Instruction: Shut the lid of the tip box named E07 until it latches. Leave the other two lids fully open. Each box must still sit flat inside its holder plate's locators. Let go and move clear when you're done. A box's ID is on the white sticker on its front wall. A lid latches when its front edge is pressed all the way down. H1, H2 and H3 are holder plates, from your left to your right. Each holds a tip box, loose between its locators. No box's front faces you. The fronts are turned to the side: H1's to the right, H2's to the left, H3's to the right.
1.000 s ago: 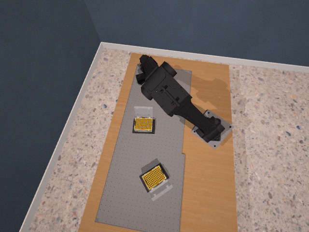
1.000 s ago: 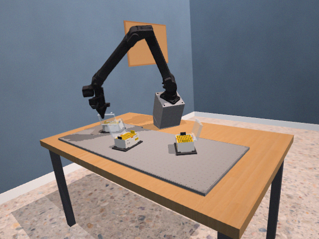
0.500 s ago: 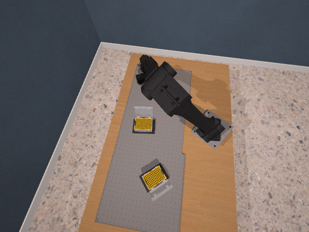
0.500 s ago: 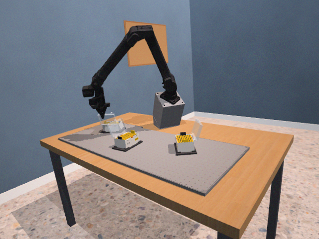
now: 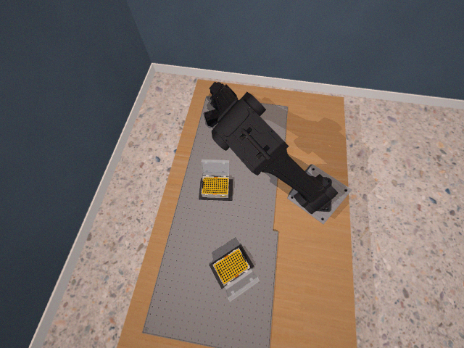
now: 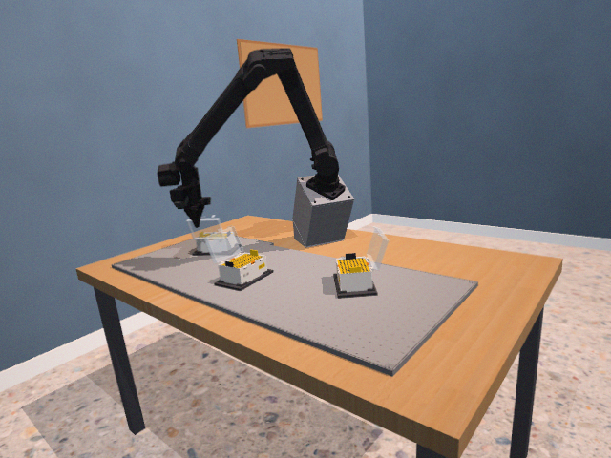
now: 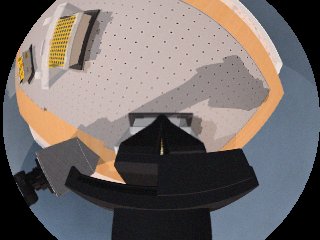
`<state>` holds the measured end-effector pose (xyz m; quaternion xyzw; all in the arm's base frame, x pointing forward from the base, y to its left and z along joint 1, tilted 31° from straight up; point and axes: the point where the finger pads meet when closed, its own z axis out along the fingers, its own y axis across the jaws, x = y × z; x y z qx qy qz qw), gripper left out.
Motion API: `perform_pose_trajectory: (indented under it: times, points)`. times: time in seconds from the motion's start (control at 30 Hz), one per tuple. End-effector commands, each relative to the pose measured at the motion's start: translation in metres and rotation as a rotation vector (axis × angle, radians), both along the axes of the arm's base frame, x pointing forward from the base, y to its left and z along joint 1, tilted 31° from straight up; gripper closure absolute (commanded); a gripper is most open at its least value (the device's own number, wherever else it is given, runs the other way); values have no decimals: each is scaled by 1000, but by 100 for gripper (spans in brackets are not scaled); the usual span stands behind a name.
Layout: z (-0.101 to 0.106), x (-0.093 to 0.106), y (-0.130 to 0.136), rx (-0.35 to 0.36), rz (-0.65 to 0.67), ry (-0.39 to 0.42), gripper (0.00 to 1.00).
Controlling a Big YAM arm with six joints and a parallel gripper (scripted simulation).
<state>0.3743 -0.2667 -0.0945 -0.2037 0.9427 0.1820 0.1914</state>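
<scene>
Three white tip boxes with yellow racks stand on black holder plates on the grey mat [image 6: 305, 320] [image 5: 194, 296]. My gripper [image 6: 197, 221] [image 7: 162, 142] is shut and empty, pointing down, with its tip at the upper edge of the far box's clear lid [image 6: 209, 228]. That lid is still raised open. In the top view my arm hides this box. The middle box [image 6: 242, 267] [image 5: 214, 185] [image 7: 64, 42] and the near box [image 6: 353, 277] [image 5: 230, 266] [image 7: 24, 67] have their lids raised open. The stickers are too small to read.
The arm's grey pedestal [image 6: 321, 218] stands on the wooden table [image 6: 493, 305] behind the mat. An orange panel [image 6: 266, 108] hangs on the wall behind the arm. The table's left edge lies close beyond the far box.
</scene>
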Motion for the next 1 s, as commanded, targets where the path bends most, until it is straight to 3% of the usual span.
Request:
perform_pose_trajectory:
  times: [0.0,0.97]
  points:
    - [0,-3,-3,-3,-19,-4,100]
    - [-18,-37,-14,5,-14,5,100]
